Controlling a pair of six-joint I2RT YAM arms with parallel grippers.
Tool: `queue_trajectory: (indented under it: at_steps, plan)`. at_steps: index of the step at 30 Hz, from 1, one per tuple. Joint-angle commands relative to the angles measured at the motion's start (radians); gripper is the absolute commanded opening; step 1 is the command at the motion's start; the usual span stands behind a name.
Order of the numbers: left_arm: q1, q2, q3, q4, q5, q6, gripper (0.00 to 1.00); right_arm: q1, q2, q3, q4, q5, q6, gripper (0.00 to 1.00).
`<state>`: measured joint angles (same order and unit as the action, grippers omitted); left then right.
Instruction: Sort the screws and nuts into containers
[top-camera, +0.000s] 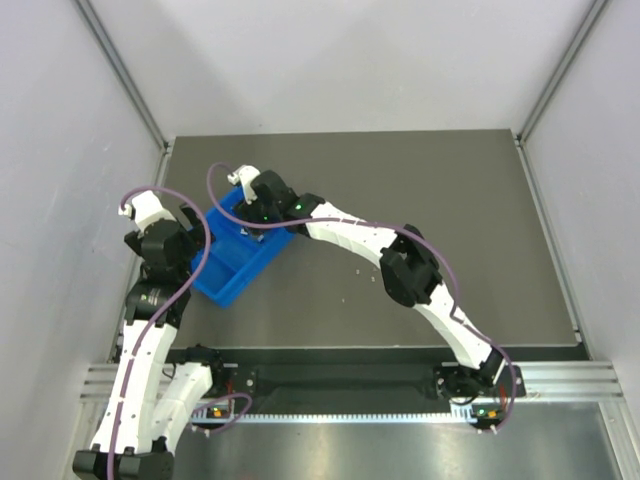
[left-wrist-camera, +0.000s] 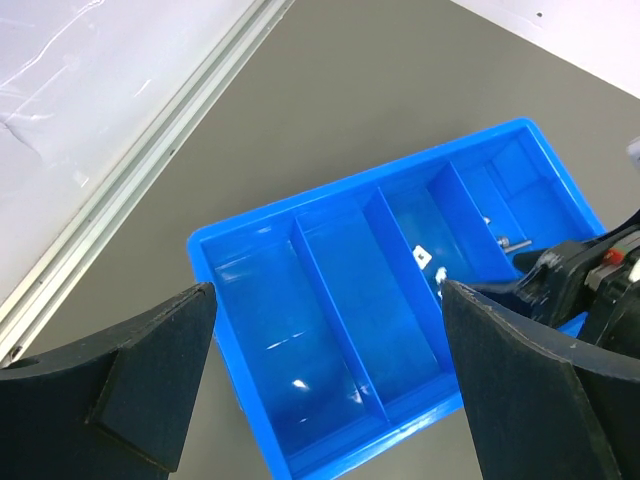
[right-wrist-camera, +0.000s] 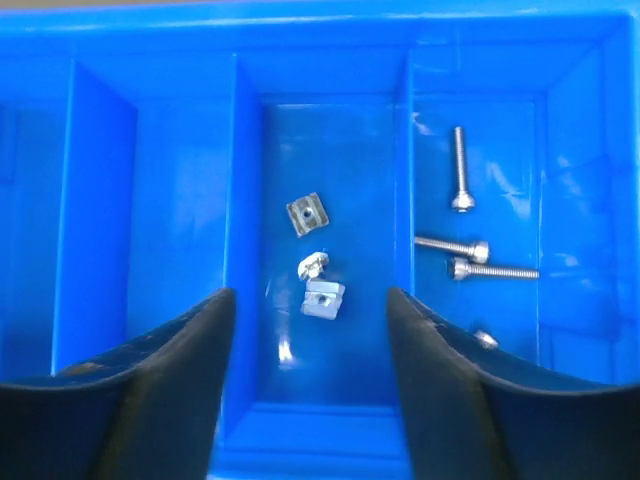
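Silver screw (right-wrist-camera: 484, 338) peeks half-hidden behind the right claw (right-wrist-camera: 310, 310).

Dark grey table (top-camera: 400, 180), pale walls (top-camera: 340, 60), aluminium rail (top-camera: 565, 380).

The tray (right-wrist-camera: 320, 30) is bright blue moulded plastic, smooth and glossy, with light streaks on its floors and dividers. The screws (right-wrist-camera: 459, 170) are bright, shiny metal with threaded shanks. The nuts (right-wrist-camera: 308, 214) are duller silver-grey metal. The table (top-camera: 420, 180) is matt dark grey.
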<state>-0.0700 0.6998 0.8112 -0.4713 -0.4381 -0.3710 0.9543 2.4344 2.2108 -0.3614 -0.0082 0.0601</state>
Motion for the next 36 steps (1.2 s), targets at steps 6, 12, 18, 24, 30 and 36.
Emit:
queue_trajectory:
  at_steps: [6,12,18,24,30,36]
  plan:
    - [0.004,-0.013,-0.004,0.048,-0.008,0.007,0.99,-0.046,-0.245,-0.006,-0.059,0.002,-0.042,0.90]
    - [0.004,-0.008,-0.006,0.049,-0.005,0.010,0.99,-0.274,-0.552,-0.377,-0.036,-0.024,0.059,0.89]
    - [0.004,0.001,-0.004,0.051,-0.004,0.014,0.99,-0.422,-0.683,-0.690,-0.059,0.224,0.121,0.85]
    - [0.004,0.009,-0.003,0.051,0.006,0.012,0.99,-0.456,-0.669,-0.865,0.065,0.154,0.029,0.85]
    - [0.004,0.007,-0.003,0.046,0.002,0.010,0.99,-0.493,-0.565,-0.858,0.075,0.111,0.000,0.79]
    - [0.006,0.012,-0.003,0.046,-0.004,0.010,0.99,-0.494,-0.489,-0.835,0.090,0.080,-0.011,0.74]
